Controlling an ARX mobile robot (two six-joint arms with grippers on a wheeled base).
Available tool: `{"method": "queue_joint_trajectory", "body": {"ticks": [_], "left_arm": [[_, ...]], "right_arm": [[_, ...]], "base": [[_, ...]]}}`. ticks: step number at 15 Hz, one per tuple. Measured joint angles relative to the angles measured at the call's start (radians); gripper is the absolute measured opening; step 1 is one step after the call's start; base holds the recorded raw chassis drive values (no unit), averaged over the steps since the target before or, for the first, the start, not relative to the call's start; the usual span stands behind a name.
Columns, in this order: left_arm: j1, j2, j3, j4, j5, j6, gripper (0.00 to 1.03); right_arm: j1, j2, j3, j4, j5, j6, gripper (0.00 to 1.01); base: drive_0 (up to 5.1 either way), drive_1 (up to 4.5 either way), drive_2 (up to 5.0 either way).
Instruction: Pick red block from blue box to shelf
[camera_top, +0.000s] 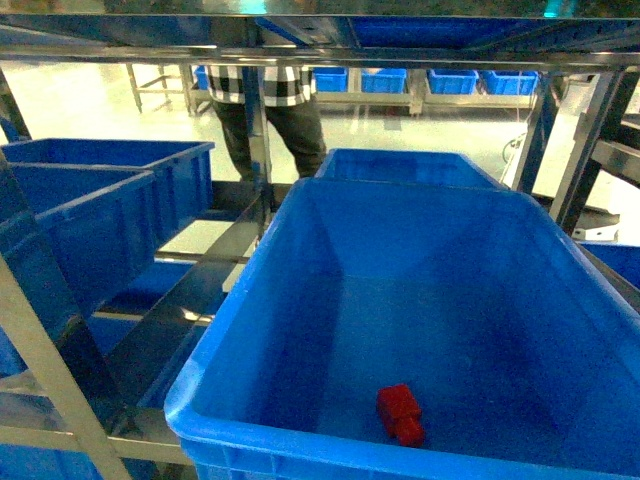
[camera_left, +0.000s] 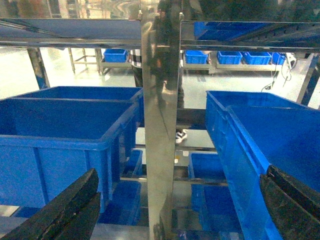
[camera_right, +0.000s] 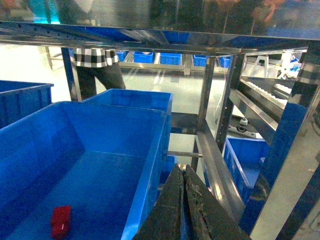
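The red block (camera_top: 400, 414) lies on the floor of the blue box (camera_top: 450, 240), near its front wall; the right wrist view shows the red block (camera_right: 61, 221) low at the left. The blue box (camera_right: 110, 127) stands on a tier of the steel shelf (camera_top: 255, 150). Neither gripper shows in the head view. My right gripper (camera_right: 184, 171) is shut and empty, outside the box past its right wall. My left gripper (camera_left: 165, 210) is open wide with nothing held, facing a shelf post (camera_left: 160, 125); only its dark fingers (camera_left: 65, 210) show, at the lower corners.
A second blue crate (camera_top: 400, 165) stands behind the box and two more (camera_top: 90, 220) to the left. A person in a checked shirt (camera_top: 265, 100) stands beyond the shelf. An upper tier (camera_top: 320, 40) hangs low overhead. Slanted steel rails (camera_right: 215, 165) run right of the box.
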Motion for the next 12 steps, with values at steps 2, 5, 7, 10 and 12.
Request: {"method": "queue_joint_trajectory", "body": {"ticks": [2, 5, 7, 10, 12], "left_arm": [[0.000, 0.000, 0.000, 0.000, 0.000, 0.000, 0.98], [0.000, 0.000, 0.000, 0.000, 0.000, 0.000, 0.98], [0.000, 0.000, 0.000, 0.000, 0.000, 0.000, 0.98], [0.000, 0.000, 0.000, 0.000, 0.000, 0.000, 0.98], [0.000, 0.000, 0.000, 0.000, 0.000, 0.000, 0.98]], "right_arm": [[0.000, 0.000, 0.000, 0.000, 0.000, 0.000, 0.02], [0.000, 0.000, 0.000, 0.000, 0.000, 0.000, 0.11], [0.000, 0.000, 0.000, 0.000, 0.000, 0.000, 0.27], [0.000, 0.000, 0.000, 0.000, 0.000, 0.000, 0.53], [0.000, 0.000, 0.000, 0.000, 0.000, 0.000, 0.75]], "base": [[0.0, 0.00, 0.0], [0.0, 0.00, 0.0], [0.0, 0.00, 0.0], [0.0, 0.00, 0.0], [0.0, 0.00, 0.0]]}}
